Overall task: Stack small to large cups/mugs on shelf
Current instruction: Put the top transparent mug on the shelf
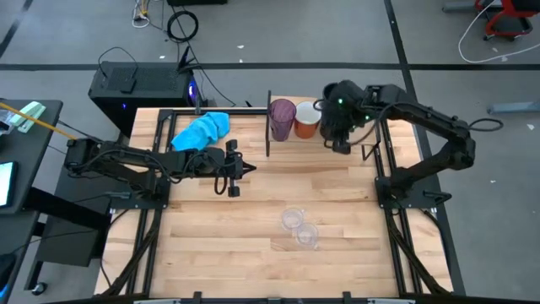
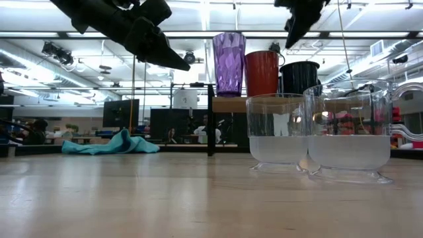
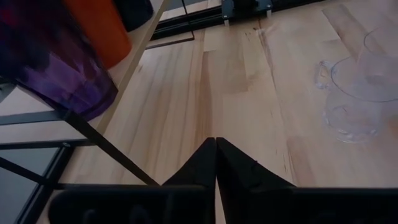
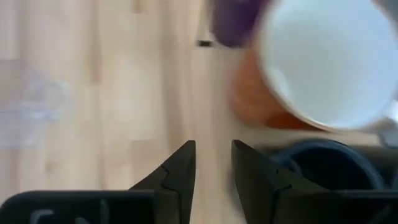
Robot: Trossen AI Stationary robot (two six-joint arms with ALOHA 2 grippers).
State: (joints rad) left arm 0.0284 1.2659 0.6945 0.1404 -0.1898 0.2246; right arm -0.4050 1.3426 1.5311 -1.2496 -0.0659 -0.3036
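The purple tumbler [image 1: 282, 119], the orange mug [image 1: 307, 119] and a black mug [image 2: 300, 76] stand upright side by side on the wooden shelf [image 2: 229, 104] at the table's far side. The black mug is hidden under my right arm in the high view, and I see no second black mug. Two clear cups [image 1: 292, 219] [image 1: 307, 236] stand on the table nearer the front. My right gripper [image 4: 213, 155] is open and empty just above the black mug [image 4: 329, 165]. My left gripper [image 3: 216, 146] is shut and empty, hovering left of the shelf [image 1: 243, 170].
A bright blue cloth [image 1: 202, 131] lies at the table's far left. The shelf's dark upright side panel [image 1: 268, 125] stands between my left gripper and the cups. Bare wood lies between the shelf and the clear cups.
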